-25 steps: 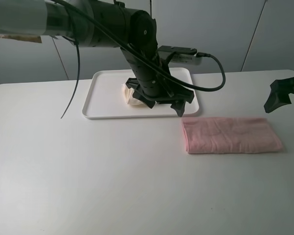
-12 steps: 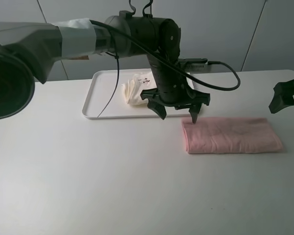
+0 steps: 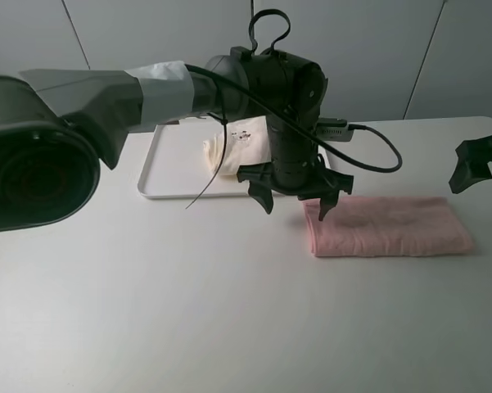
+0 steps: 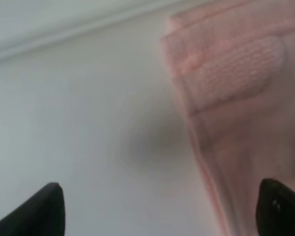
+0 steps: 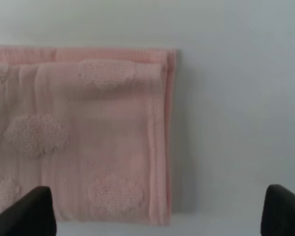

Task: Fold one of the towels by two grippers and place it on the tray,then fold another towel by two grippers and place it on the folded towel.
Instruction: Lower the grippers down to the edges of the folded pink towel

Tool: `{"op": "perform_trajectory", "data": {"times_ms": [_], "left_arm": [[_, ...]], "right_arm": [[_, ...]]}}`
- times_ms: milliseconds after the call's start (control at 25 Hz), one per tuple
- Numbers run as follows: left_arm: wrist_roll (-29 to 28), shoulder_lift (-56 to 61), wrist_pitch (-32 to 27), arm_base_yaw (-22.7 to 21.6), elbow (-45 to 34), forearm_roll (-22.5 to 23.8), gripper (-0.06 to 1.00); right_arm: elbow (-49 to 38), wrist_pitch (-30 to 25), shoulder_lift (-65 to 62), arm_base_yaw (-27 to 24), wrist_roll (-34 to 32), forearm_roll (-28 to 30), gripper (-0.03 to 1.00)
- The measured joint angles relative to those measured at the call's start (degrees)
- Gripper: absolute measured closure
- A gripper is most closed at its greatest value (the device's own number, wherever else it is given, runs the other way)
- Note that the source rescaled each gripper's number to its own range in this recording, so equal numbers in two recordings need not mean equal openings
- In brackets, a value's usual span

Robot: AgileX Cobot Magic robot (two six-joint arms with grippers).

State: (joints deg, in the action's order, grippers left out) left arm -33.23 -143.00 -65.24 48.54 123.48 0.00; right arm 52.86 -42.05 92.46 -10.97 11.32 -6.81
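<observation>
The cream towel (image 3: 229,148) lies folded on the white tray (image 3: 159,178) at the back. A pink towel (image 3: 390,225), folded into a long strip, rests on the table right of the tray. My left gripper (image 3: 293,208) hangs open over the pink towel's left end. In the left wrist view (image 4: 162,216) one finger is above the pink towel (image 4: 230,78) and the other above bare table. My right gripper (image 3: 473,166) is open at the far right edge, behind the towel's right end. Its wrist view (image 5: 157,214) looks down on that end of the pink towel (image 5: 83,132).
The left arm and its black cable (image 3: 368,155) reach across the tray's right part. White table (image 3: 188,295) spreads in front of the tray and towel. A pale wall stands behind the table.
My left gripper has come down and turned a little at the pink towel's left end, showing more of the cream towel on the tray. The right gripper has barely moved.
</observation>
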Motion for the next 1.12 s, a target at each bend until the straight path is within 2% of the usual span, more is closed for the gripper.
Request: {"op": "perform_trajectory", "data": {"times_ms": [240, 640, 1120], "left_arm": [[-0.9, -3.8, -2.2, 0.0, 5.0, 0.0, -0.05], [-1.1, -6.2, -3.8, 0.0, 5.7, -0.5, -0.05], [0.2, -6.3, -4.1, 0.0, 6.2, -0.5, -0.05]], "right_arm": [[0.0, -1.7, 1.0, 0.0, -1.2, 0.0, 0.07], [0.0, -3.0, 3.8, 0.0, -2.0, 0.0, 0.07], [0.0, 0.3, 7.7, 0.0, -2.3, 0.0, 0.07]]}}
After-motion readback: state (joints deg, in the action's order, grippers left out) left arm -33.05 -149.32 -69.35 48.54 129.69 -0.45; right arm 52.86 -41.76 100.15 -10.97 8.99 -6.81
